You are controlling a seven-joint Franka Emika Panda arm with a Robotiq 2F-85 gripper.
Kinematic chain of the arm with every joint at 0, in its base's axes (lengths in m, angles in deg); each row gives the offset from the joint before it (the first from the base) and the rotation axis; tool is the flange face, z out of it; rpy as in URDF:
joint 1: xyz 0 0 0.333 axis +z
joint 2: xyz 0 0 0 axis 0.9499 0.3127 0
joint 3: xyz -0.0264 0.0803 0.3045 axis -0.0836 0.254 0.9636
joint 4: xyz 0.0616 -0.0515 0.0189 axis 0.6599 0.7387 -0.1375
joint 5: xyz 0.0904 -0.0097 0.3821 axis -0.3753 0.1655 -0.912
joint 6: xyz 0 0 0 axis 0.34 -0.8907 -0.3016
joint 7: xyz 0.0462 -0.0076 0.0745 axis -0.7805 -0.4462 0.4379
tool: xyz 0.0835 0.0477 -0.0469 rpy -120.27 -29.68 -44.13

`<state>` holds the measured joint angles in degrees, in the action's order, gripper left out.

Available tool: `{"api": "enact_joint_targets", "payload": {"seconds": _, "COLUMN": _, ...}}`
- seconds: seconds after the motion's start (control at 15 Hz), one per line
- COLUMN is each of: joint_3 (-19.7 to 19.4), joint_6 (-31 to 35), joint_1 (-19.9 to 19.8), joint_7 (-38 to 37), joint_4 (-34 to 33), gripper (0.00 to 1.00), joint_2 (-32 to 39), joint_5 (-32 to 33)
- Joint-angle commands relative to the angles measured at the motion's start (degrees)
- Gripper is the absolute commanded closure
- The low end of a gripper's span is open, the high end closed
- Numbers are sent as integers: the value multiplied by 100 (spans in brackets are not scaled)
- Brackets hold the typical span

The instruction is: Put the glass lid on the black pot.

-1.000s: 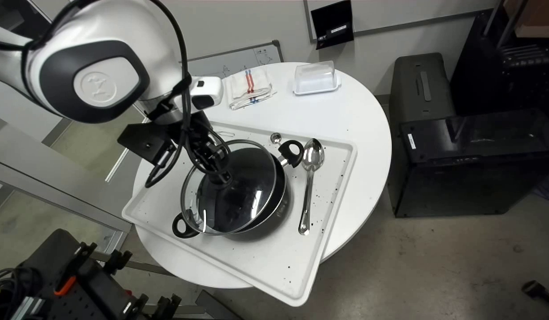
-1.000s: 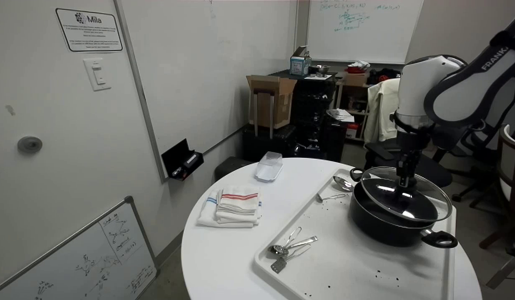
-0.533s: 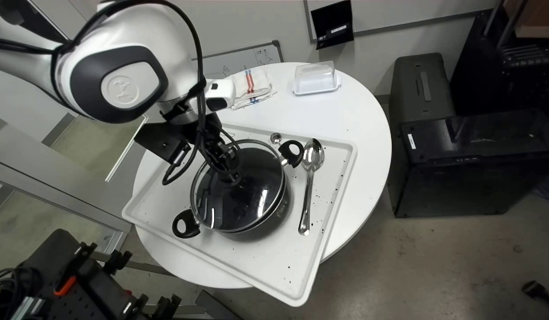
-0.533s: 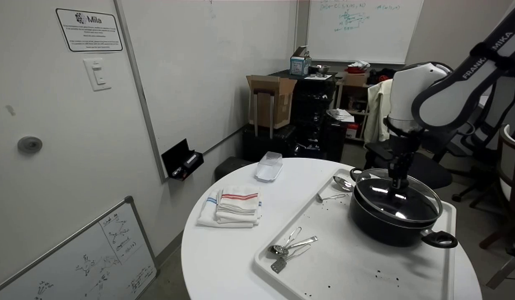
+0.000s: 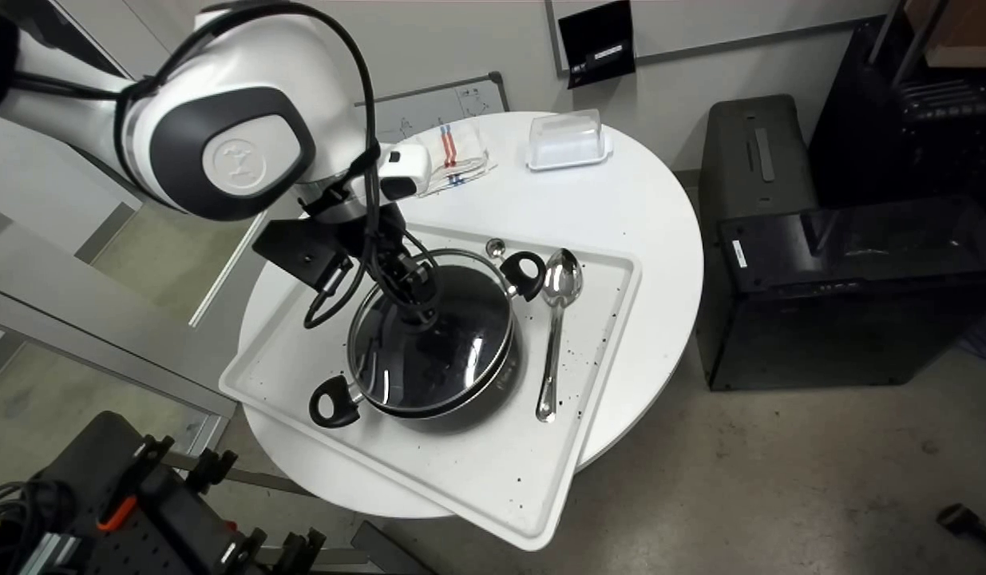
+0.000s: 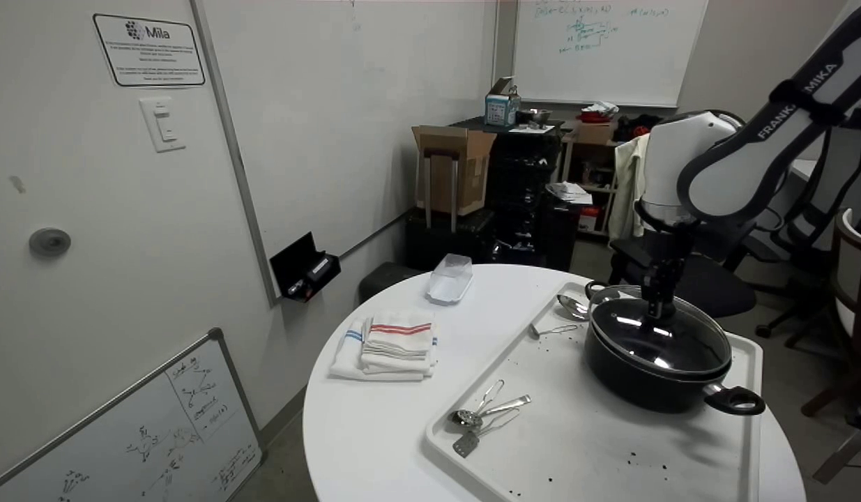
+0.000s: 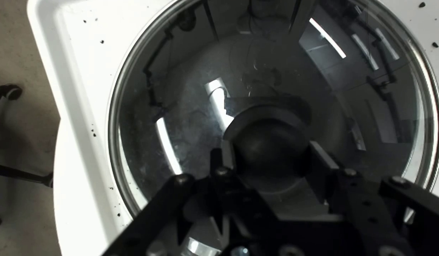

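Clasping the knob (image 7: 271, 149), end effector (image 6: 657, 311) above glass lid (image 5: 442, 347), black pot (image 6: 636, 383) beneath

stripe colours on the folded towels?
Red and blue, on white towels; clearest in an exterior view.

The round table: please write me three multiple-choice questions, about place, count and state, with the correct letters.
1. Where are the folded cloths, relative to the tray?
A) inside B) outside C) underneath
2. How many handles has the black pot?
A) one B) four C) two
3. At the knob of the glass lid, the gripper is:
A) closed B) wide open C) absent

1 B: both exterior views show them beyond its rim.
2 C: one sticks out on each side.
3 A: the wrist view shows fingers against both sides of the knob.
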<state>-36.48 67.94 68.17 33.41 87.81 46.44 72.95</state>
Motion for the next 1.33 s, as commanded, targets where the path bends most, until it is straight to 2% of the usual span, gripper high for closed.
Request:
{"api": "enact_joint_targets", "payload": {"seconds": 0.0, "joint_3": 19, "joint_6": -166, "joint_1": 41, "joint_7": -17, "joint_4": -135, "gripper": 75, "joint_2": 18, "joint_5": -114}}
{"api": "enact_joint_targets", "payload": {"seconds": 1.27, "joint_3": -27, "joint_6": -2, "joint_1": -35, "joint_7": 18, "joint_4": 11, "gripper": 75, "joint_2": 84, "joint_5": -113}}
